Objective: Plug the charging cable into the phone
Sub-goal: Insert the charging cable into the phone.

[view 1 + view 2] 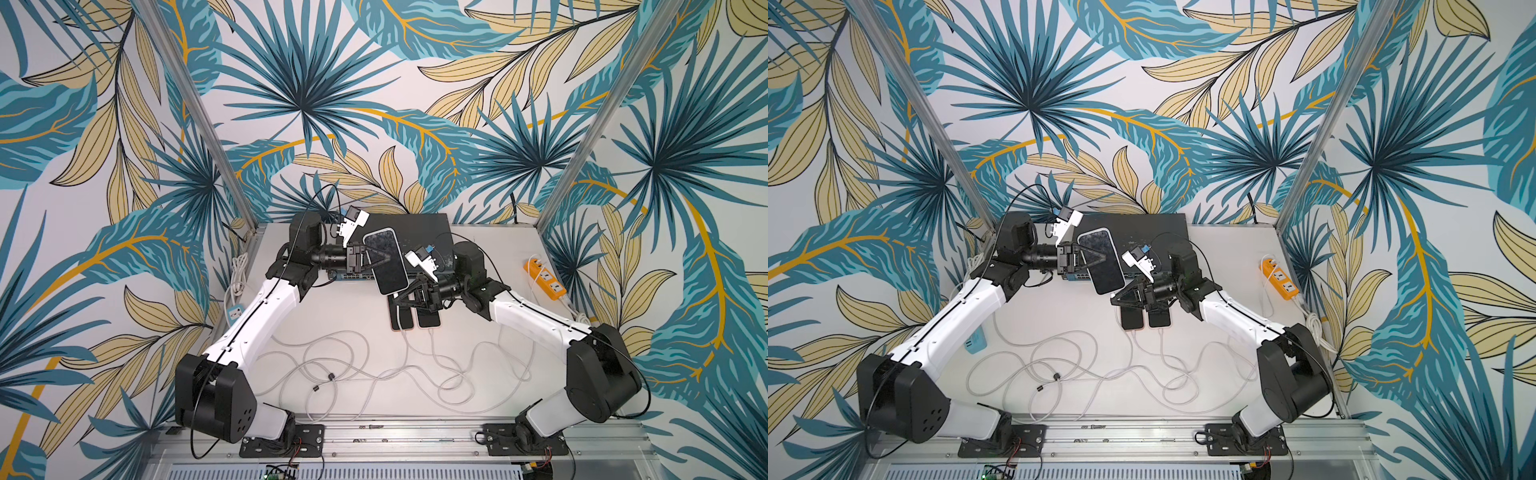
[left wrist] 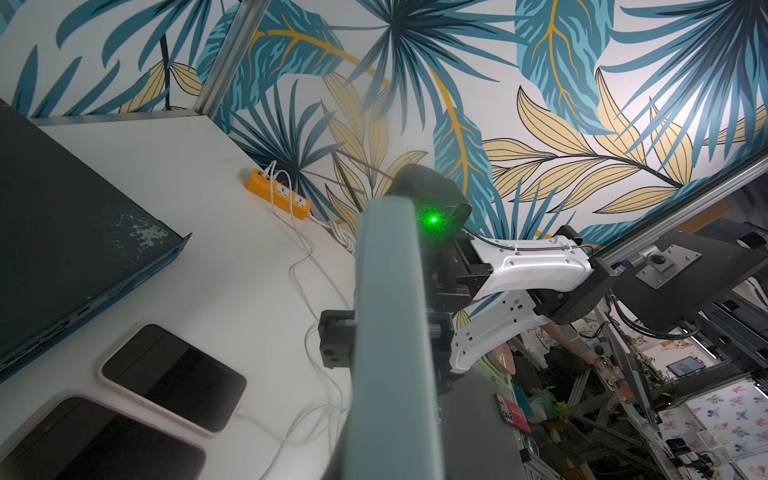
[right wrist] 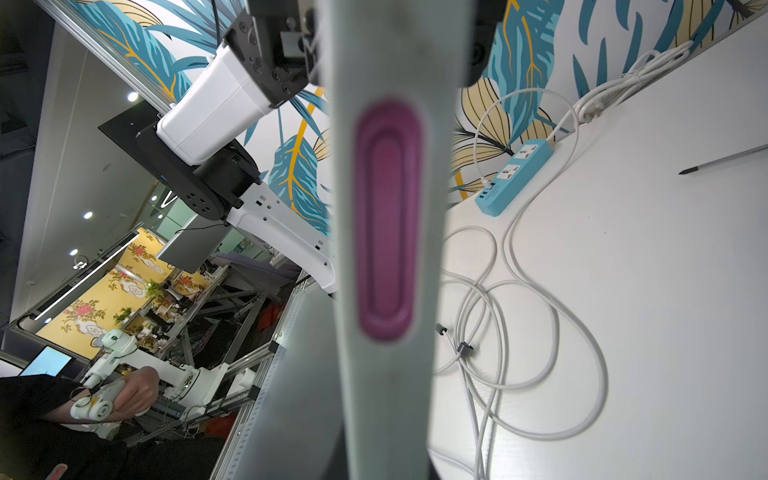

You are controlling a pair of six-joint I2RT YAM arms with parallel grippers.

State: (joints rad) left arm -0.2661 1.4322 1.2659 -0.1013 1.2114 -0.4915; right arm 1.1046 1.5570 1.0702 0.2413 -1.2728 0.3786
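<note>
On the left edge of the bench [image 1: 316, 307] sits a blue power strip [image 1: 235, 313], and the charging cable [image 1: 353, 365] runs from that side in loose loops across the near half. My left gripper [image 1: 388, 259] has its jaws closed on the phone [image 1: 392, 276], holding it up off the bench, screen upward, in front of the black box [image 1: 419, 232] at the far side. Just right of the phone's near end is my right gripper [image 1: 397, 296], jaws closed. I cannot tell whether the plug is pinched between them, because the right wrist view is filled by a blurred grey edge.

Below that gripper two other phones [image 1: 430, 318] lie flat with cables already in them. An orange power strip [image 1: 546, 278] sits far right.

I judge this to be the alignment step. Next I need the plug squared to the port on the phone's near end, then pushed straight in while the left jaws brace the phone.
</note>
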